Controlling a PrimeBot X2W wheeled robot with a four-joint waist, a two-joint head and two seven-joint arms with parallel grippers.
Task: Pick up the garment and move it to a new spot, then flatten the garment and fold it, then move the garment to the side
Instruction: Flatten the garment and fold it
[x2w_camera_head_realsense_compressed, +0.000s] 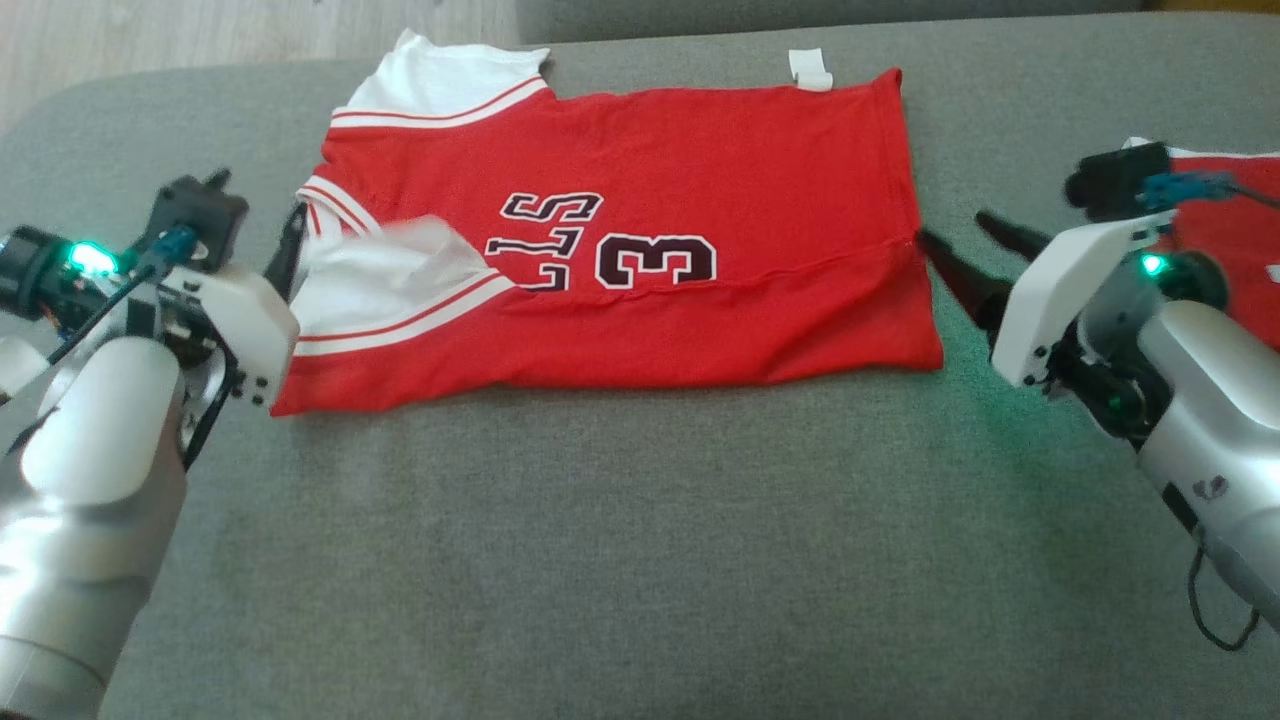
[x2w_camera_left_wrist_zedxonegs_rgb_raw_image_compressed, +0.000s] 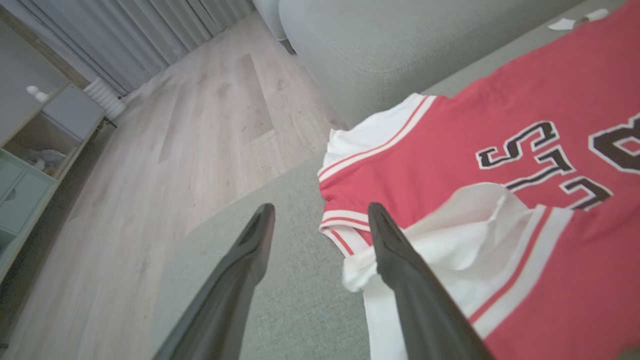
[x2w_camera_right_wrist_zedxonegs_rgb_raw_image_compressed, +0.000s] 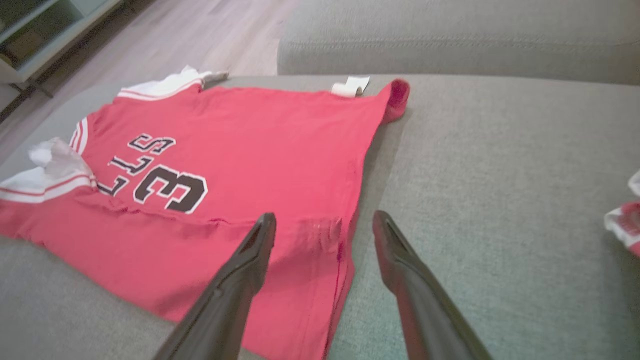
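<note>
One garment (x2w_camera_head_realsense_compressed: 700, 180) to log: a red jersey with white sleeves, a dark "3" and dark lettering on top. You find it spread mostly flat on the grey sofa cushion (x2w_camera_head_realsense_compressed: 640, 520), turned sideways, collar end toward the robot's left and hem toward its right. The near white sleeve (x2w_camera_head_realsense_compressed: 400, 280) is folded in over the red front, beside the lettering. A crease runs across the body just below the number. A small white tag (x2w_camera_head_realsense_compressed: 810, 68) sticks out at the far edge, near the hem corner.

Left pincer (x2w_camera_head_realsense_compressed: 255, 215): fingers spread, nothing between them. In the left wrist view the left pincer (x2w_camera_left_wrist_zedxonegs_rgb_raw_image_compressed: 321, 210) sits at the collar end of the garment (x2w_camera_left_wrist_zedxonegs_rgb_raw_image_compressed: 500, 110), one finger over the folded white sleeve and the other over bare cushion. You cannot tell whether it touches the cloth.

Right pincer (x2w_camera_head_realsense_compressed: 955, 228): fingers spread, holding nothing, tips just beside the hem. In the right wrist view the right pincer (x2w_camera_right_wrist_zedxonegs_rgb_raw_image_compressed: 324, 217) straddles the hem edge of the garment (x2w_camera_right_wrist_zedxonegs_rgb_raw_image_compressed: 260, 130), one finger over red cloth, one over cushion. Contact cannot be judged.

A second red-and-white piece of cloth (x2w_camera_head_realsense_compressed: 1230, 220) lies on the cushion behind the right arm, well apart from the jersey. Wooden floor (x2w_camera_left_wrist_zedxonegs_rgb_raw_image_compressed: 175, 125), a grey curtain (x2w_camera_left_wrist_zedxonegs_rgb_raw_image_compressed: 150, 30) and a shelf unit (x2w_camera_left_wrist_zedxonegs_rgb_raw_image_compressed: 30, 150) lie beyond the sofa.
</note>
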